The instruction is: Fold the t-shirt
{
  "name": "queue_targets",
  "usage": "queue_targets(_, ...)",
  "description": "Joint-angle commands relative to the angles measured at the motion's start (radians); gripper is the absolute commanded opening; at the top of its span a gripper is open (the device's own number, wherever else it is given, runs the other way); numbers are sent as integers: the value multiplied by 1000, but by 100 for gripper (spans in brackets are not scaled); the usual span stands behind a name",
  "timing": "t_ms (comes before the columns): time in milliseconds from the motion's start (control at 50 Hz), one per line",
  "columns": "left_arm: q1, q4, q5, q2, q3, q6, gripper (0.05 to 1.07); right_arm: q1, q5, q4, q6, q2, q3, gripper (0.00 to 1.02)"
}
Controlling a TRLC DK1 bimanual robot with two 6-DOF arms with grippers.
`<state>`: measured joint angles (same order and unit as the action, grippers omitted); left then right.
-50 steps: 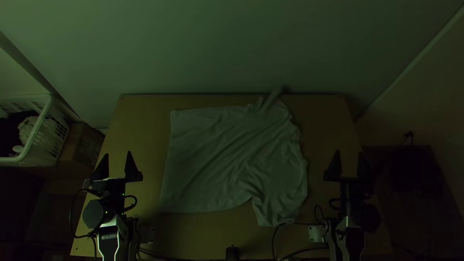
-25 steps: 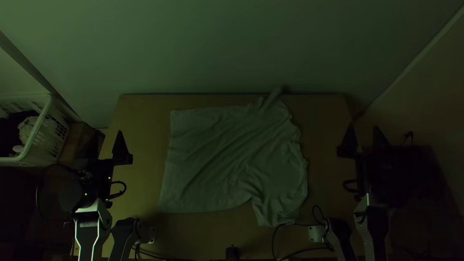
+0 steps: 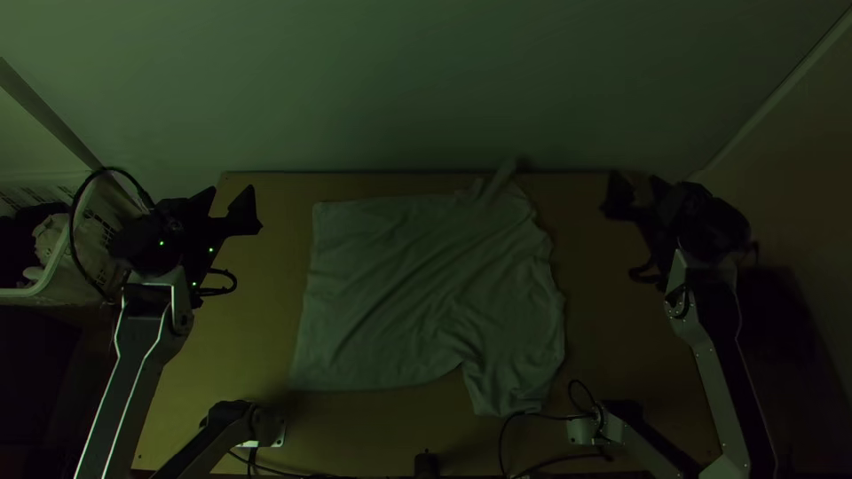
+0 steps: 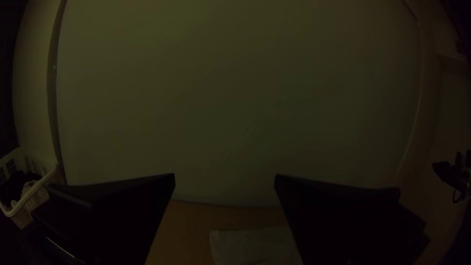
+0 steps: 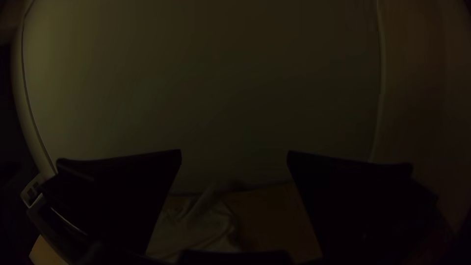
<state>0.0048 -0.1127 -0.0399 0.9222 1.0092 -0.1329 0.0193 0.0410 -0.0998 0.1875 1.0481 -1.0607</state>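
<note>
- The shirt point(image 3: 417, 293) lies spread and creased on the table point(image 3: 608, 355), its long axis running between the grippers.
- Left gripper point(image 3: 231, 188): fingers parted, empty, beside the hem's point(image 3: 309, 293) far corner.
- Right gripper point(image 3: 635, 177): apart and empty, nearer the far sleeve point(image 3: 504, 184); reaching it likely means moving inward.

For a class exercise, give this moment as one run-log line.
t-shirt: spread on table, wrinkled | left tool: open, off t-shirt | right tool: open, off t-shirt | held: nothing
</note>
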Motion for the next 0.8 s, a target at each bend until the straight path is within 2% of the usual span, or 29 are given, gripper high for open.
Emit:
queue_targets(0, -14, -51, 0, 90, 104, -20, 103, 24, -6, -21, 36, 81, -71, 99)
queue_targets(320, -32, -257, -18, 376, 312, -63, 103, 77, 5, -136, 109, 336, -245, 99)
queue_targets(520, -31, -404, -58, 576, 473, -79, 103, 82, 17, -216, 181, 469, -348, 99)
queue_targets(680, -16, -487, -77, 742, 589, -89, 101, 82, 30, -279, 188, 563, -430, 99)
queue_targets(780, -11, -484, -77, 811, 635, -88, 101, 73, 68, -310, 188, 606, -464, 99)
